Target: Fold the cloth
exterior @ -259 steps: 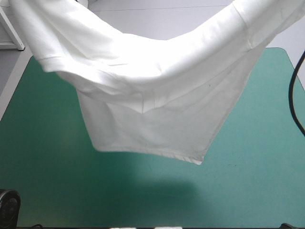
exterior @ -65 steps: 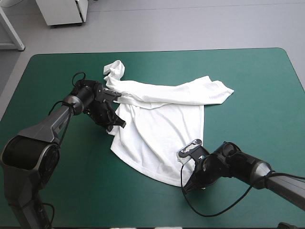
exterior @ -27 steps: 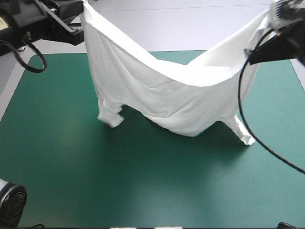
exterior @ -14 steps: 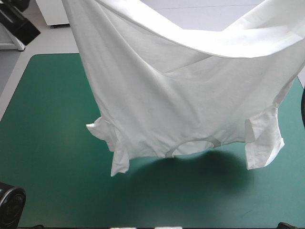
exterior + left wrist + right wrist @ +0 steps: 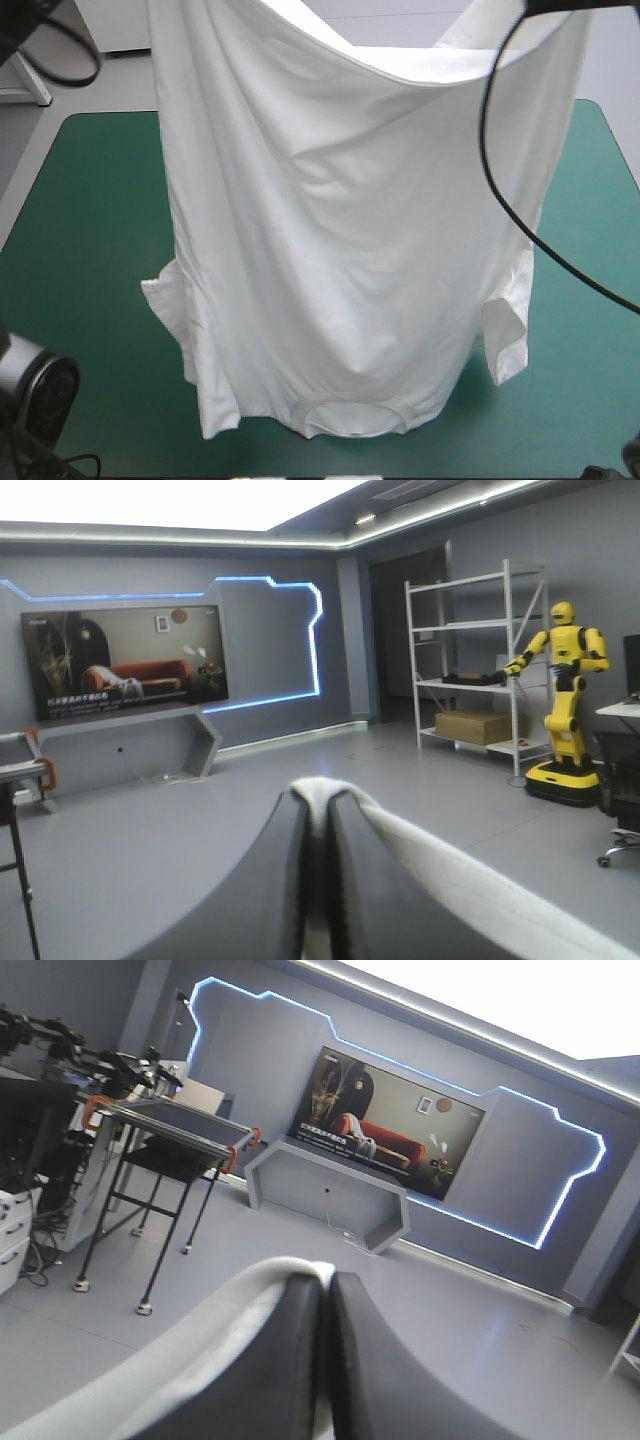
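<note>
- Fingers [image 5: 265, 880] of your left gripper [image 5: 318, 792], broad, black and fin-shaped, meet in one pointed arch. They are pinched on a fold of the white short-sleeved T-shirt [image 5: 450, 872], and a white band of it runs off beside one finger.
- Your right gripper [image 5: 327, 1282] stands the same way, its black fingers [image 5: 390, 1360] all but closed on the T-shirt [image 5: 200, 1332], whose cloth lies along the inner finger.
- Both wrist views look level into the room, so both your arms are up high.
- From above, you see the T-shirt [image 5: 350, 230] hanging as one wide sheet, its two upper corners running out of view at the far left and far right.
- It hangs upside down, with the round collar [image 5: 350, 415] lowest, over the table's near edge. One short sleeve [image 5: 165, 295] dangles left, the other [image 5: 507, 340] right.
- You cannot tell whether the collar touches the teal-green cover [image 5: 80, 200], which shows on both sides of the cloth.
</note>
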`<action>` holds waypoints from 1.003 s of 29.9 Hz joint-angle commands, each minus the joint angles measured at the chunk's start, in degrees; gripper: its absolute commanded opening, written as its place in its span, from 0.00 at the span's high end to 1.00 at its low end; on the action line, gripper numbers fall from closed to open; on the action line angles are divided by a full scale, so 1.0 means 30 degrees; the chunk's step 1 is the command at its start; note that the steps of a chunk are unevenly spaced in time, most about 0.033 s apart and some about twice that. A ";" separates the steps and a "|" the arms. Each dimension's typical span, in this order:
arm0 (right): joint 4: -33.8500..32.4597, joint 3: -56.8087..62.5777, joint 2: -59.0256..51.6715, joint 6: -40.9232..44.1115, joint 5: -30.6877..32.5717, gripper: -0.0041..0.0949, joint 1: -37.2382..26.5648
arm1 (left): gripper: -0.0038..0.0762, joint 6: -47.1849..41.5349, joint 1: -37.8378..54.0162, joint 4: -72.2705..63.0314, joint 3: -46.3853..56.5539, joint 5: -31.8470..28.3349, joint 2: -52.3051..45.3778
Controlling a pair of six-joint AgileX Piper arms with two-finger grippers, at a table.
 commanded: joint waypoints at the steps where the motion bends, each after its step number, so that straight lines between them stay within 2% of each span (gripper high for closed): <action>1: -0.1098 -0.0186 0.1013 0.2709 -0.4702 0.97 -0.2003 | 0.98 -0.0110 -0.0010 0.0085 0.0386 -0.4764 0.0905; 4: 0.1583 -0.0186 0.2072 0.4242 -0.8394 0.97 -0.5163 | 0.98 -0.0026 -0.0010 -0.0009 0.0386 -0.8378 0.1599; 6: 0.4102 -0.0186 0.2627 0.4387 -0.9856 0.97 -0.7099 | 0.98 0.0269 -0.0010 0.0089 0.0386 -1.1413 0.1967; 9: 0.7651 -0.0203 0.3320 0.3667 -1.2438 0.97 -0.9004 | 0.98 0.1464 -0.0010 0.0122 0.0386 -1.3742 0.2118; 12: 0.9286 -0.0510 0.3629 0.2273 -1.3981 0.97 -0.9461 | 0.98 0.2570 -0.0010 0.0085 0.0386 -1.4091 0.2240; 16: 0.9761 -0.0786 0.3969 0.1455 -1.1584 0.97 -0.9476 | 0.98 0.2570 -0.0010 0.0083 0.0386 -1.4062 0.2529; 18: 1.0761 -0.0786 0.4384 0.1455 -0.9925 0.97 -0.9983 | 0.98 0.2954 -0.0010 0.0221 0.0386 -1.2832 0.2866; 19: 1.1647 -0.0786 0.4708 0.1455 -0.9001 0.97 -1.0368 | 0.98 0.3304 -0.0010 0.0221 0.0386 -1.2065 0.3046; 20: 1.3006 -0.0786 0.5130 0.1308 -0.7408 0.97 -1.0898 | 0.98 0.3677 -0.0010 0.0310 0.0386 -1.0680 0.3437; 22: 1.4382 -0.0786 0.6017 0.0738 -0.4628 0.97 -1.1444 | 0.98 0.3365 0.0319 0.0956 0.0468 -0.8135 0.4179; 24: 1.5381 -0.0786 0.6969 0.0511 -0.1595 0.97 -1.1707 | 0.98 0.1871 0.0554 0.1559 0.0504 -0.5973 0.4971; 26: 1.5739 -0.0786 0.7799 0.0208 0.0587 0.97 -1.1743 | 0.98 -0.0047 0.0744 0.2834 0.0504 -0.4004 0.5931; 30: 1.6424 -0.0786 0.9224 0.0161 0.2131 0.97 -1.1743 | 0.98 -0.1389 0.0744 0.4558 0.0504 -0.1542 0.7525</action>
